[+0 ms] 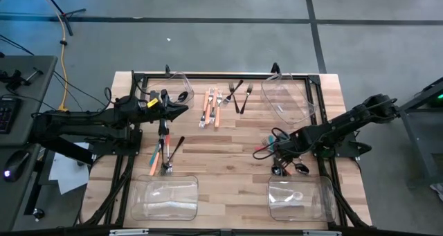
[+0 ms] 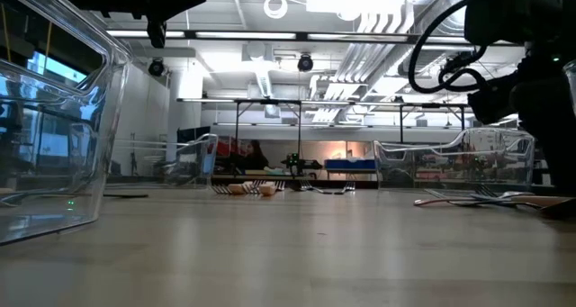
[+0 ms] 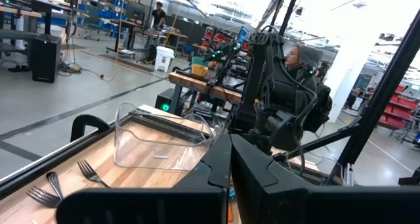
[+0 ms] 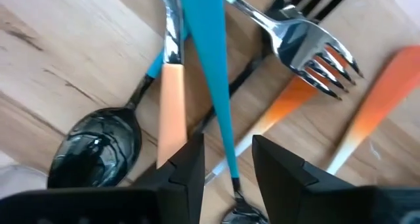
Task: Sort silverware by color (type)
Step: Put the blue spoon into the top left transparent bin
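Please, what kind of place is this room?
Probably a robotics lab or workshop: a wide concrete-floored hall with workbenches, storage shelves and other robot rigs behind the wooden table.

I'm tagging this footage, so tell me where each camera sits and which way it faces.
High view: above, looking straight down; table, both arms.
Low view: at tabletop height, facing the room; arms overhead.
Left wrist view: looks past the shut left pincer to a clear bin.
Right wrist view: looks down between the right pincer onto a teal handle.
Shared: the high view also shows the right pincer.
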